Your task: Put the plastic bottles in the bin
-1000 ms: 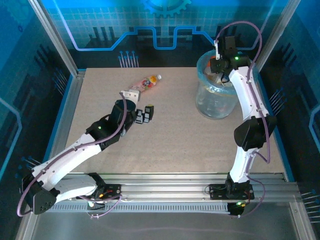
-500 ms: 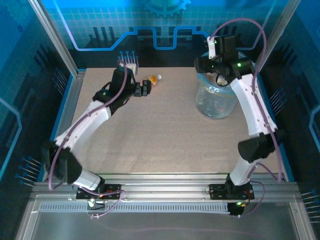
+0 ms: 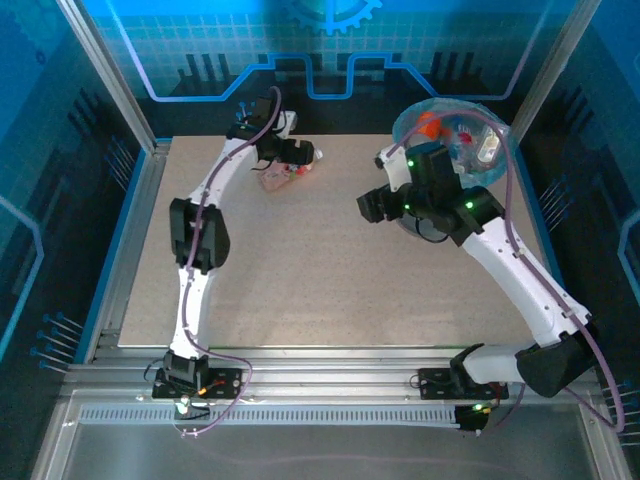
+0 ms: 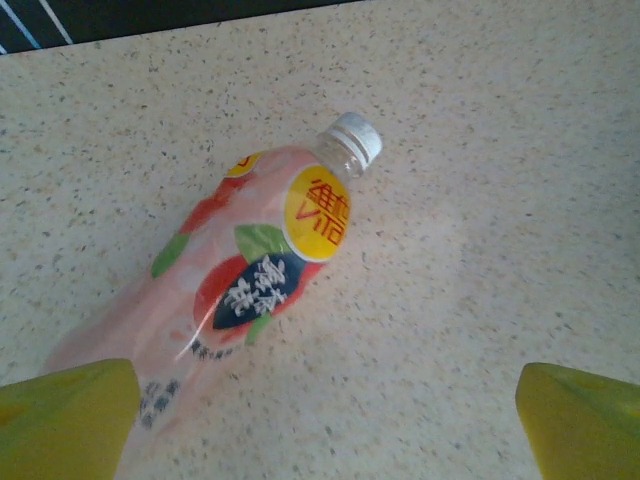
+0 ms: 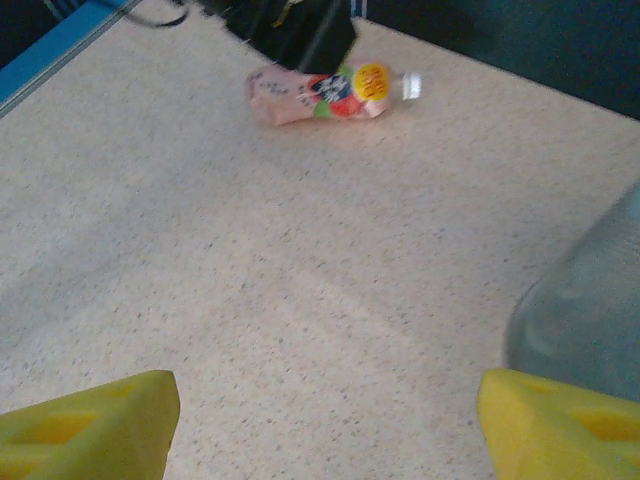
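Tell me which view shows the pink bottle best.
Left wrist: the bottle lies close up, label and cap sharp. Right wrist shows it small and far, below the left end effector. Top external shows it tiny, partly under that end effector.

The speckled table (image 3: 300, 280) lies bare across its middle and near half, wide room for either arm. At the far left a pink bottle (image 3: 283, 176) (image 4: 250, 270) (image 5: 320, 95) lies on its side under the left gripper (image 3: 296, 156) (image 4: 325, 420), whose fingers stand spread wide. The bin (image 3: 405, 120) (image 5: 590, 300) blocks the far right corner; the right gripper (image 3: 374, 206) (image 5: 320, 420), fingers apart, hangs just left of its wall.
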Robot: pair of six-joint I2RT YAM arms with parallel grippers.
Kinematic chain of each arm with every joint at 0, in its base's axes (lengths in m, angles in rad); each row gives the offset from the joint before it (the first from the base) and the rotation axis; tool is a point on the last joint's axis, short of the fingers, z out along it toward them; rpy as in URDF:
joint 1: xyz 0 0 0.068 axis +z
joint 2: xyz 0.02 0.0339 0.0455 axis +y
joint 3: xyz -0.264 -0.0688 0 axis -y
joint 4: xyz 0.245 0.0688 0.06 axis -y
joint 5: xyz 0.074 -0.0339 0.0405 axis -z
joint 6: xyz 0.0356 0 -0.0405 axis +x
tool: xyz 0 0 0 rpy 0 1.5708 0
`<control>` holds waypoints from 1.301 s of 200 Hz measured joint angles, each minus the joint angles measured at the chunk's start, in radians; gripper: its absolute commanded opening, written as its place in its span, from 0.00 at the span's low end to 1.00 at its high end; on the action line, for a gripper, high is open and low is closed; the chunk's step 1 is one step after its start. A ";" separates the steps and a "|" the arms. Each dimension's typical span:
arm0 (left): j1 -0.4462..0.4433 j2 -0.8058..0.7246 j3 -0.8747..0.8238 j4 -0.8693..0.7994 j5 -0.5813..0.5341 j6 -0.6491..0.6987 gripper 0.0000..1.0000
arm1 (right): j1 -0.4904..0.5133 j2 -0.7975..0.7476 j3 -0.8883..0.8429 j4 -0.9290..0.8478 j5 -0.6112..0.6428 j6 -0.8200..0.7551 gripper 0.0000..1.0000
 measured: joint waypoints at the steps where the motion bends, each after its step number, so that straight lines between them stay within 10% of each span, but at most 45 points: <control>1: 0.001 0.009 0.013 -0.006 0.000 0.002 0.99 | 0.002 0.000 -0.002 0.001 0.000 0.000 0.79; 112: 0.052 0.147 0.054 -0.088 -0.095 0.129 0.84 | 0.087 0.053 0.003 0.032 -0.037 -0.008 0.78; 260: 0.021 0.198 0.026 -0.085 -0.221 0.304 0.88 | 0.189 0.084 0.042 0.011 -0.021 -0.008 0.78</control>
